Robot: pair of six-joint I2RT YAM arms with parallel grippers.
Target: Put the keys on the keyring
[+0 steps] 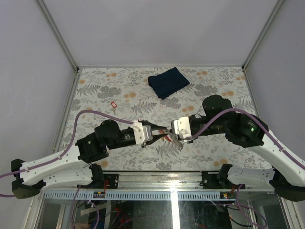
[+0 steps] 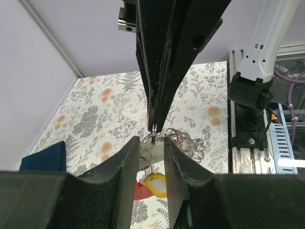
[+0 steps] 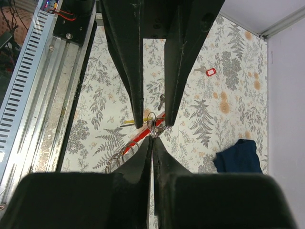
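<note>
My two grippers meet above the table's front middle. The right gripper point(image 1: 170, 133) point(image 3: 152, 139) is shut on the thin silvery keyring point(image 3: 151, 125). Its red tag point(image 1: 167, 139) point(image 2: 137, 191) hangs below. In the left wrist view the right gripper point(image 2: 153, 128) comes down from above, pinching the ring. My left gripper point(image 1: 161, 130) point(image 2: 151, 143) has its fingers point(image 3: 137, 114) either side of the keyring. The ring is in the gap, and a key's yellow head point(image 2: 156, 186) dangles beneath. No green-headed key shows.
A bunch of silvery rings point(image 2: 185, 139) point(image 3: 118, 161) hangs over the flowered cloth under the grippers. A small red tag point(image 1: 113, 104) point(image 3: 210, 71) lies further left. A folded dark blue cloth point(image 1: 167, 81) lies at the back. Metal rail point(image 2: 248, 143) along the near edge.
</note>
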